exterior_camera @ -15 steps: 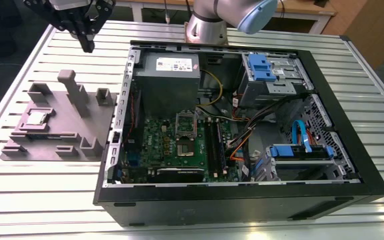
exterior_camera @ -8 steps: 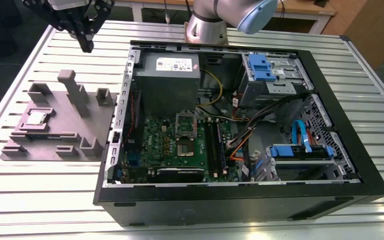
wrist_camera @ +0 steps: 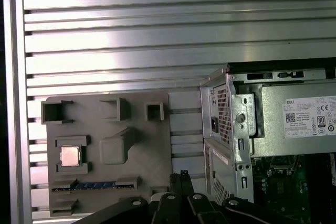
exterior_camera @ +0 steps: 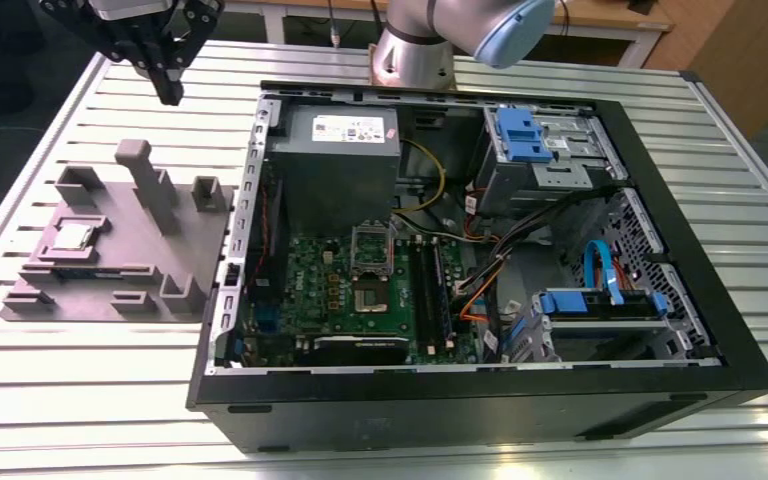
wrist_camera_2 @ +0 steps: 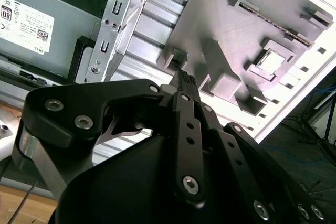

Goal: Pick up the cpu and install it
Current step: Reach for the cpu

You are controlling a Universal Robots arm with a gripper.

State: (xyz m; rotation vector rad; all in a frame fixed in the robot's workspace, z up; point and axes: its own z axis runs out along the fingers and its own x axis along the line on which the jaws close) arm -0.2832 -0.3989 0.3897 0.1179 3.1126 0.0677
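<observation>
Hanging above the slatted table (exterior_camera: 51,125) near the grey tray (exterior_camera: 128,262), the gripper (exterior_camera: 168,95) holds its fingers (wrist_camera_2: 188,103) pressed together with nothing between them, while the cpu (exterior_camera: 75,236) lies flat in a square recess of that tray.

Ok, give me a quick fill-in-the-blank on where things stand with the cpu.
The cpu lies in the grey tray, on the exterior view's ___ of the computer case.
The gripper hangs above the table, holding ___.
The green board's socket has no ___ in it.
Missing: left; nothing; cpu.
</observation>
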